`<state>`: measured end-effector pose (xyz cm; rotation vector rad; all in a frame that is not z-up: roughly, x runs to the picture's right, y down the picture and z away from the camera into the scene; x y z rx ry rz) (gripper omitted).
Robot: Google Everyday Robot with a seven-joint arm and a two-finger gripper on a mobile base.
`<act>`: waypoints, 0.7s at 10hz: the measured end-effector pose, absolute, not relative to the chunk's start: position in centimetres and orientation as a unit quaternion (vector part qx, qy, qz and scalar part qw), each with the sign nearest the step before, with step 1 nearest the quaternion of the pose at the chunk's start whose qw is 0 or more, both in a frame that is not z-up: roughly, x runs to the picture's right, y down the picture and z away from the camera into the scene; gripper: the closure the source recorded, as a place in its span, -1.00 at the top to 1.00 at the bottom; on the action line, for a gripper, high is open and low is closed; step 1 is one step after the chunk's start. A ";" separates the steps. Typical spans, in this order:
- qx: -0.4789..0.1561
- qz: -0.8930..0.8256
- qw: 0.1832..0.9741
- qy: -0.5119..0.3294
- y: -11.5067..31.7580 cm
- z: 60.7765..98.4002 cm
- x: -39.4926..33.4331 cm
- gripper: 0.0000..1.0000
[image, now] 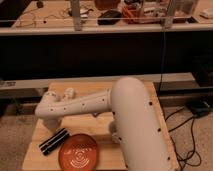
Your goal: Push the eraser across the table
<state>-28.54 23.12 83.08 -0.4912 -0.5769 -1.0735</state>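
Observation:
A black eraser (54,141) lies slanted on the wooden table (95,89), near its front left corner. My white arm reaches from the lower right across the table to the left. My gripper (49,116) is at the arm's left end, just behind and above the eraser. The arm hides the middle of the table.
An orange round plate (78,151) lies at the table's front edge, right beside the eraser. A dark bench with clutter (107,17) runs behind the table. Cables (192,130) lie on the floor to the right.

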 end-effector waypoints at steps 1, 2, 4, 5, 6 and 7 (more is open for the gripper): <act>-0.229 -0.498 0.792 -0.269 23.1 83.1 -28.7 -1.00; -0.228 -0.494 0.794 -0.270 22.8 83.4 -28.2 -1.00; -0.229 -0.485 0.800 -0.269 22.4 83.4 -26.8 -1.00; -0.229 -0.479 0.804 -0.267 22.2 83.5 -26.0 -1.00; -0.229 -0.476 0.805 -0.269 22.2 83.4 -26.1 -1.00; -0.230 -0.474 0.806 -0.270 22.2 83.3 -26.3 -1.00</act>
